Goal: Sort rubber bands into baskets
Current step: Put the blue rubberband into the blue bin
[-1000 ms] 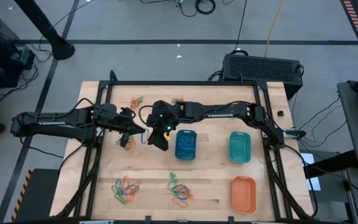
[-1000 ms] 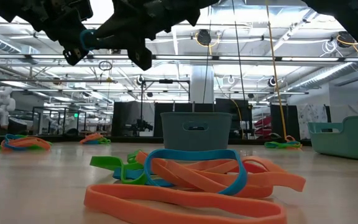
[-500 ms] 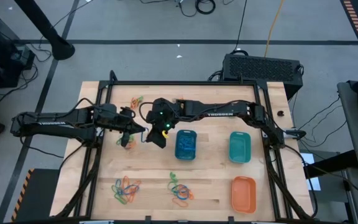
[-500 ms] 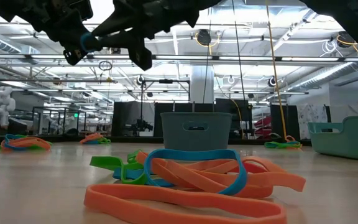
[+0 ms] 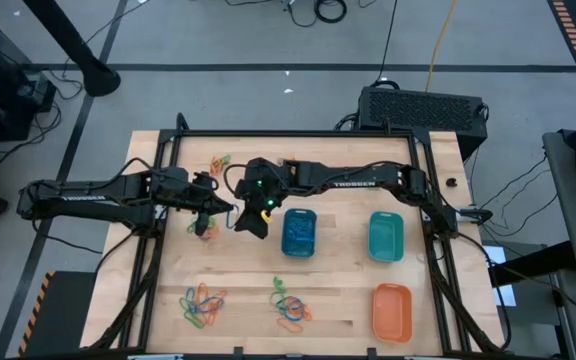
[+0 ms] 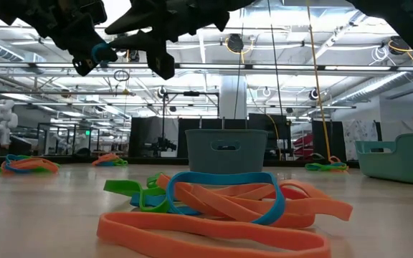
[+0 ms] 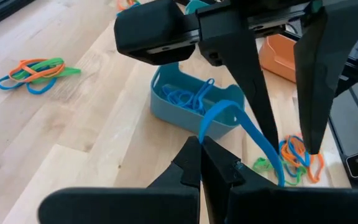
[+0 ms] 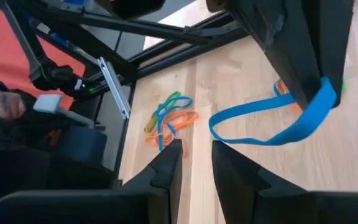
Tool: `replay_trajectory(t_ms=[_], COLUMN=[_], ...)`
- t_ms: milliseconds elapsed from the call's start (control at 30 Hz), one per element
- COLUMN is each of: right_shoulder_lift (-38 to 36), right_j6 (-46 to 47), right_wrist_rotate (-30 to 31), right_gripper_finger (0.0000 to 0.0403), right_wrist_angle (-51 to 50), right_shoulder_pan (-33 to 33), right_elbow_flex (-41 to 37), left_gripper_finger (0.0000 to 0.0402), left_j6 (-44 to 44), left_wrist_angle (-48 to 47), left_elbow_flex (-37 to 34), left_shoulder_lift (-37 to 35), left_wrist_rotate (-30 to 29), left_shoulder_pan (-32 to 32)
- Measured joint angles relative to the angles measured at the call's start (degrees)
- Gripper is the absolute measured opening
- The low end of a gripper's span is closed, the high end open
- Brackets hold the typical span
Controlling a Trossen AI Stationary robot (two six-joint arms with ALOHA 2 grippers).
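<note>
My left gripper (image 5: 215, 209) is shut on a blue rubber band (image 7: 229, 112), held above the table left of the blue basket (image 5: 299, 232), which holds several blue bands. My right gripper (image 5: 251, 221) is open beside it; its fingers (image 8: 169, 163) stand just short of the band's free loop (image 8: 219, 132), and I cannot tell whether they touch it. The teal basket (image 5: 385, 237) and the orange basket (image 5: 392, 311) sit on the table's right side. Piles of mixed bands lie at the near left (image 5: 202, 305), near middle (image 5: 290, 305) and far left (image 5: 218, 162). My left gripper pinches the blue band at one end (image 8: 321, 102) between its two shut fingers. The band is clear of the table, and its free loop (image 7: 219, 111) sticks out past the fingertips toward my right gripper.
The black frame rails (image 5: 158, 250) run along the table's left and right sides. A few bands lie under my left gripper (image 5: 201, 228). In the low view a pile of orange, blue and green bands (image 6: 221, 204) lies in front of the blue basket (image 6: 226, 150).
My right gripper has moved a little toward the table's far left, closer to my left gripper and the blue band. The band stays held in the air.
</note>
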Motion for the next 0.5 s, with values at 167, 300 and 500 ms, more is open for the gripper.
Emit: replay_trajectory(t_ms=[167, 300, 500], right_shoulder_lift=[0.0, 0.0, 0.0], right_j6=[2.0, 3.0, 4.4], right_wrist_rotate=[4.7, 6.4, 7.0], right_gripper_finger=[0.0080, 0.0080, 0.0080], right_wrist_angle=[0.2, 0.4, -0.5], right_shoulder_pan=[0.0, -0.1, -0.1], right_elbow_flex=[0.0, 0.0, 0.0], left_gripper_finger=[0.0001, 0.0001, 0.0001], left_j6=[0.0, -1.4, -1.5], left_wrist_angle=[0.0, 0.0, 0.0], left_elbow_flex=[0.0, 0.0, 0.0], left_shoulder_lift=[0.0, 0.0, 0.0], left_wrist_rotate=[-0.1, -0.1, -0.1], left_shoulder_pan=[0.0, 0.0, -0.7])
